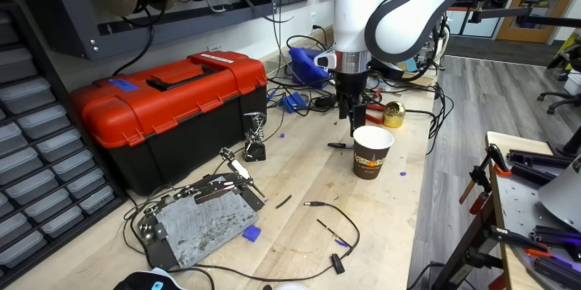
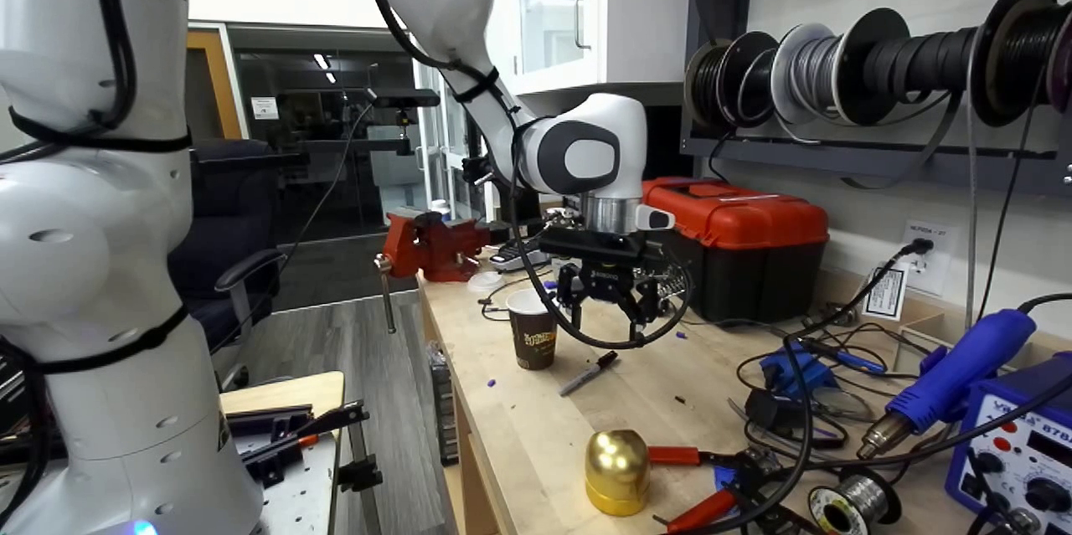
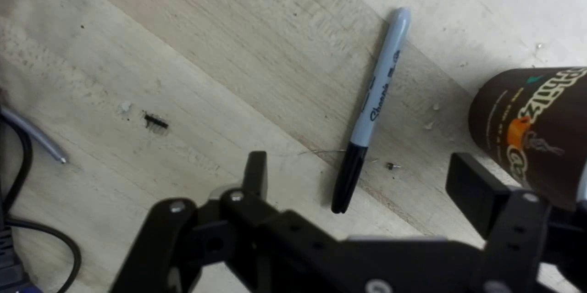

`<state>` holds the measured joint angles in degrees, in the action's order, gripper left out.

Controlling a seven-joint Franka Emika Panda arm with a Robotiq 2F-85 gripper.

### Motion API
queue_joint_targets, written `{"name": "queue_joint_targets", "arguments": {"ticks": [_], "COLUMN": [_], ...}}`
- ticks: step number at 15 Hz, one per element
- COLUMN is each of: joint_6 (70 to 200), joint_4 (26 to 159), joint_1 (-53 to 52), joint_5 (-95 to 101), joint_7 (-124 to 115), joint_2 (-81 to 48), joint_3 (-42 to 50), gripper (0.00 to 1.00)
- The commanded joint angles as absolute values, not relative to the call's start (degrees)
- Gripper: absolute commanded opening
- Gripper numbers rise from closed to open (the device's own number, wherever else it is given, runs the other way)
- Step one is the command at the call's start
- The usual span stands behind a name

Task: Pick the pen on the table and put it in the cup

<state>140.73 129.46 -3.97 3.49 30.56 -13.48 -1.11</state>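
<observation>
The pen, a grey marker with a black cap, lies flat on the light-wood table [image 1: 299, 172]. It shows in both exterior views [image 1: 338, 145] [image 2: 589, 373], partly hidden by the cup in one of them, and whole in the wrist view [image 3: 373, 100]. The brown paper cup with a white upper part stands upright close beside the pen [image 1: 371, 156] [image 2: 533, 338] [image 3: 532, 123]. My gripper [image 3: 360, 178] is open and empty above the pen. In the wrist view the black cap lies between the two spread fingers. The gripper also shows in both exterior views [image 1: 352, 120] [image 2: 606, 317].
A red and black toolbox [image 1: 181, 108] stands along the wall. A gold tip cleaner [image 1: 394, 114] and red-handled pliers [image 2: 703, 510] lie near the pen, with cables and a blue soldering station [image 2: 1022, 443]. A helping-hands stand [image 1: 254, 140], a grey plate [image 1: 206, 222] and a looping cable [image 1: 354, 224] are also there.
</observation>
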Motion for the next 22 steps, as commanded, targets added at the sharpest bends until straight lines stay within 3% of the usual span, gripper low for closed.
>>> {"name": "queue_joint_targets", "arguments": {"ticks": [1, 22], "joint_6": [142.97, 142.35], "joint_4": [128.84, 129.31], "joint_1": [-2.61, -2.25], "joint_5": [4.07, 1.78], "joint_7": [29.05, 27.37], "joint_2": [-14.93, -14.15], "joint_3": [-3.15, -5.37], "gripper": [1.00, 1.00]}}
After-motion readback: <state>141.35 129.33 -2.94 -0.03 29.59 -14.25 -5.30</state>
